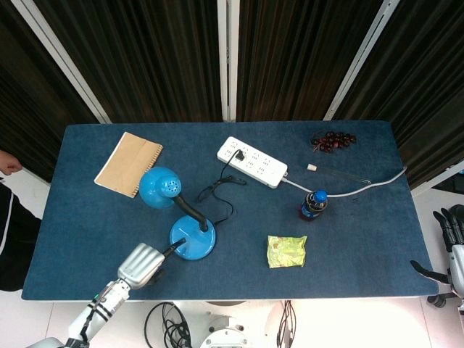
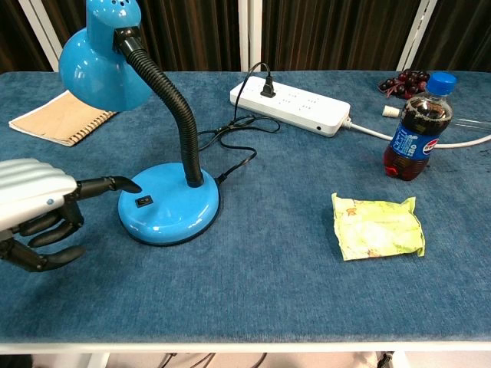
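A blue desk lamp point(image 1: 193, 238) stands left of the table's middle, its shade point(image 2: 103, 65) bent to the left on a black gooseneck. My left hand point(image 1: 143, 262) sits at the near edge just left of the lamp base point(image 2: 169, 203). It holds nothing. One finger point(image 2: 107, 185) points out over the rim of the base, just short of the black switch point(image 2: 143, 202), and the other fingers are curled in. Whether the fingertip touches the base I cannot tell. My right hand point(image 1: 453, 246) hangs off the table's right edge, fingers apart and empty.
The lamp's cord runs to a white power strip point(image 1: 252, 162) behind it. A dark soda bottle point(image 1: 313, 204) and a yellow-green snack packet point(image 1: 286, 251) lie to the right. A tan notebook point(image 1: 128, 164) is at the back left, dark berries point(image 1: 332, 139) at the back right.
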`<action>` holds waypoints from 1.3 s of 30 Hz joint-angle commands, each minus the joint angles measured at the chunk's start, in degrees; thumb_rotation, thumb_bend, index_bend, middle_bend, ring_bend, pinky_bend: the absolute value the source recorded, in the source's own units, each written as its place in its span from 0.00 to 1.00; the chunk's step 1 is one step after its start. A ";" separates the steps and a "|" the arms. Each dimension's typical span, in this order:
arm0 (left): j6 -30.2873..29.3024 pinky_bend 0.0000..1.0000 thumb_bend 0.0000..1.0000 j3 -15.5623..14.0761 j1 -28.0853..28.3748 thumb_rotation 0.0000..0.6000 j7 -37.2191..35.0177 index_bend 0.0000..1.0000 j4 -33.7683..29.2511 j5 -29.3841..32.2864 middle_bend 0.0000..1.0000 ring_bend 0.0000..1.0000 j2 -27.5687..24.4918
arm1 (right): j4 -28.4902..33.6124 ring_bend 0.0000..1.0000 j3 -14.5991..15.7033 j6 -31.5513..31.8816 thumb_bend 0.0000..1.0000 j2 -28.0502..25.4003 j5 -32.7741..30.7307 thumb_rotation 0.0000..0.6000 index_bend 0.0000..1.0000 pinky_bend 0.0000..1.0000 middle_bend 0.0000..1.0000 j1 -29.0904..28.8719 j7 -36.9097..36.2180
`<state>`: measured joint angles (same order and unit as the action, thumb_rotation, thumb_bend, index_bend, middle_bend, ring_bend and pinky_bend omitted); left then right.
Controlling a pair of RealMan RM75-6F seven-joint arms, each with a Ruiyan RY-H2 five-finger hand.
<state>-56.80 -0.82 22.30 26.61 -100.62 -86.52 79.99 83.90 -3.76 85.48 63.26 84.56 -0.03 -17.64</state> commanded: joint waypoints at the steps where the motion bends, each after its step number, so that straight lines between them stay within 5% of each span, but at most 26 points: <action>1: -0.28 0.83 0.41 0.13 0.26 1.00 -0.13 0.11 1.42 0.96 0.83 0.78 1.18 | 0.05 0.00 0.04 0.06 0.05 -0.03 0.13 1.00 0.00 0.00 0.00 0.01 -0.08; 34: -0.88 0.83 0.41 -2.01 2.62 1.00 1.16 0.12 4.57 4.07 0.83 0.78 3.32 | -0.20 0.00 -0.11 -0.89 0.05 0.03 -0.99 1.00 0.00 0.00 0.00 -0.03 -0.26; 39: -1.23 0.83 0.41 -2.12 2.72 1.00 1.25 0.18 4.64 4.53 0.83 0.79 3.42 | -0.14 0.00 -0.02 -1.31 0.05 -0.10 -1.09 1.00 0.00 0.00 0.00 -0.10 -0.22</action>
<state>-57.92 -2.91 25.03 27.85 -95.98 -81.98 83.39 83.76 -3.79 84.19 63.16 83.49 -0.13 -17.87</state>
